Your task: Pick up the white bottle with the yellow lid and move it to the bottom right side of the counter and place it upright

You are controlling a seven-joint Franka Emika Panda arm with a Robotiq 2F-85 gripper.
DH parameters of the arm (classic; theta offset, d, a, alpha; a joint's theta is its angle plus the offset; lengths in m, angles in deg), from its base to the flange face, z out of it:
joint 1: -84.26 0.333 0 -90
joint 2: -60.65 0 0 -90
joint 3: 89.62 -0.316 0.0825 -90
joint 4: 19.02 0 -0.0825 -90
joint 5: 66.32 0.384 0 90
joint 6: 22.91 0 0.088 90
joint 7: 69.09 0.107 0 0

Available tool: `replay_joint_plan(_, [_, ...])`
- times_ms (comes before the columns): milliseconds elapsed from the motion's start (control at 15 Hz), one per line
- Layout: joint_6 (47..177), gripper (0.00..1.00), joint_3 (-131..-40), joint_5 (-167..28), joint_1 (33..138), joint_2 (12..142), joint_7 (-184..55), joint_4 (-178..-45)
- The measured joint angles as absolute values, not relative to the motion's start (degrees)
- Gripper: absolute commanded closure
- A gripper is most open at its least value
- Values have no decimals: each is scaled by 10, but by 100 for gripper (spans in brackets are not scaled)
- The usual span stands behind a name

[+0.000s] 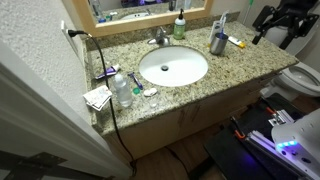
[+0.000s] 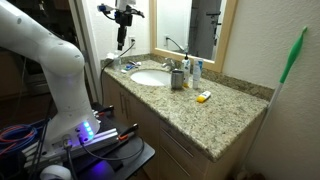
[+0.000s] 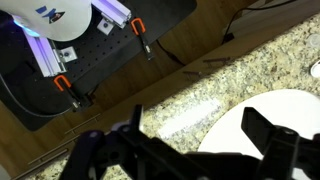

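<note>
**Hovering Open Above the Vanity, Bottle Lying by the Cup**

In an exterior view, a clear water bottle [image 1: 122,90] stands at the 9 o'clock end of the counter [image 1: 250,68]. The white oval sink [image 1: 173,67] sits mid-counter, with a green soap bottle [image 1: 180,28] at its 12 o'clock. A metal cup [image 1: 218,43] stands at the sink's 2 o'clock. Just beside the cup, at its 3 o'clock, the white bottle [image 1: 234,41] lies on its side, with the yellow lid [image 1: 241,44] at the end away from the cup. The gripper [image 1: 272,30] hangs high at the frame's 2 o'clock, well apart from the bottle. In the wrist view its fingers [image 3: 128,145] are spread wide and hold nothing.
</note>
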State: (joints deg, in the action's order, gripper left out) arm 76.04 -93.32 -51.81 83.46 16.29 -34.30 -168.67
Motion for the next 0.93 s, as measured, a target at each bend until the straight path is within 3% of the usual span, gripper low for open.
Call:
replay_joint_plan(200, [761, 0, -921, -519, 805, 164, -320, -1686])
replay_joint_plan(600, [729, 0, -798, -570, 653, 125, -330, -1721])
replay_joint_plan(933, [727, 0, -800, -569, 636, 121, -316, -1724])
